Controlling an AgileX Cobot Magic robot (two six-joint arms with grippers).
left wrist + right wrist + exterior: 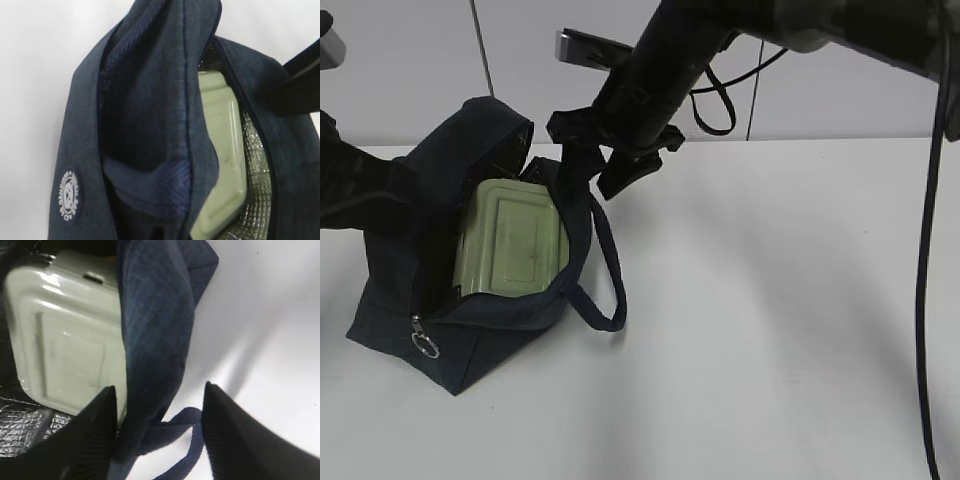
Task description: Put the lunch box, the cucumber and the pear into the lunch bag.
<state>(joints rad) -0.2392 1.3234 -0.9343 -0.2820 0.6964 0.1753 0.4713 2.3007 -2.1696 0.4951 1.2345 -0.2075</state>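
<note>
Lunch box (65,335) inside lunch bag (155,330)

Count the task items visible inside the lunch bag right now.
1. Only the lunch box shows, standing on edge in the open lunch bag, its green lid facing out. No cucumber or pear is visible anywhere; they may be hidden behind the box or the fabric.

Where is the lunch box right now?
The lunch box is inside the open lunch bag at the left of the exterior view, its green lid facing out through the opening, with the right hand just above the bag's right rim.
</note>
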